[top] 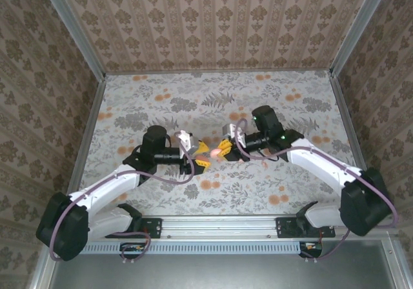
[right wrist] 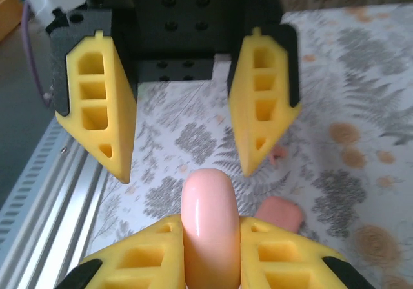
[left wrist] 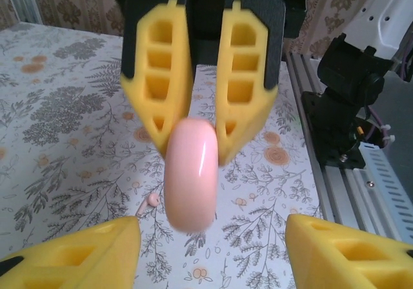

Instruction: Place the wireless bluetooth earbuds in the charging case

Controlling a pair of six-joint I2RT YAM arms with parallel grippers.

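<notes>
One grip only: right gripper (right wrist: 210, 223) clamps the pale pink charging case mid-table; left gripper (right wrist: 186, 168) gapes around it, holding nothing. Another pink thing lies on the cloth (right wrist: 361, 76) just right, earbud (right wrist: 279, 155) nearby. Risk: glossy rounded case slips from the pinch.

Pale glossy pink over the case (left wrist: 190, 173), with a white streak of glare. Bright yellow on the fingers (left wrist: 242, 76), backed in matt black. Deeper coral-red for the other pink thing; light coral-pink for the earbud (left wrist: 150, 201). Off-white on the cloth (top: 219, 102), printed with grey ferns and leaves and dotted with orange flower blotches. Tan-brown on the walls (top: 213, 24), papered in beige vertical stripes and repeating leaf motifs. White along the arms (top: 322, 163), black at the joints, with mauve cables (top: 169, 181) looping off them. Silver-grey on the ribbed rail (top: 219, 223) and the frame posts (top: 73, 24). Specks of green from the lights (top: 256, 117).
</notes>
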